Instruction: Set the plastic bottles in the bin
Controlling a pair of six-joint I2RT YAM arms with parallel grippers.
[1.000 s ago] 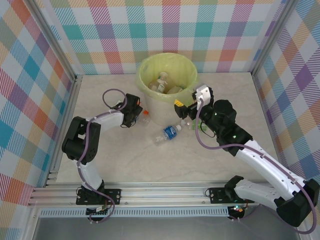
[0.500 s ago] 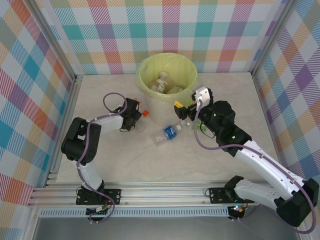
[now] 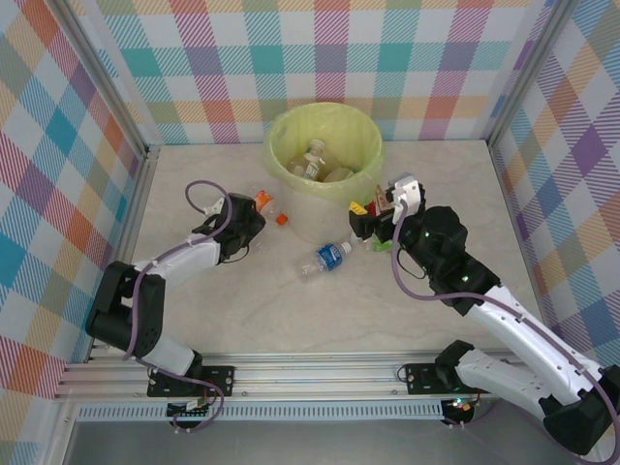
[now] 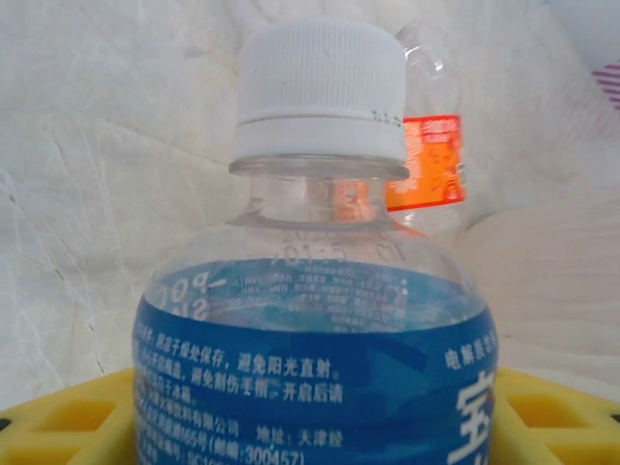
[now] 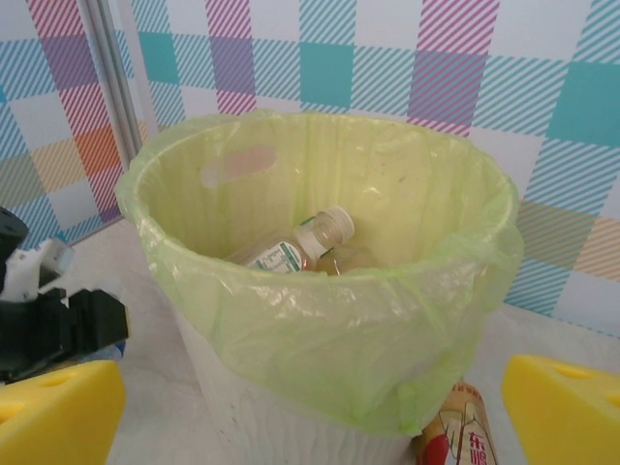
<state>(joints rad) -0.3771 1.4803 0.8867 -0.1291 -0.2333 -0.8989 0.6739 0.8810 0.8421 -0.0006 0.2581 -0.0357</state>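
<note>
Beside the bin (image 3: 312,217), left end effector (image 3: 254,208) — apparently — grips a blue-labelled bottle (image 4: 315,358).

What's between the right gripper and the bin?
A red-labelled plastic bottle sits at the foot of the bin, just ahead of the open right gripper, in the right wrist view.

Pale cream, marble-veined tabletop (image 3: 223,310). Standing on it toward the far edge, a round off-white bucket lined with a yellow-green plastic bag (image 3: 312,221). Lying on its side near the middle, in front of the bucket, a clear plastic bottle with a blue label (image 3: 325,258). Just left of the bucket's foot, a small clear bottle marked with orange (image 3: 282,219). Just beside the bucket's right foot, a red-labelled bottle (image 5: 463,436), partly cut off.
</note>
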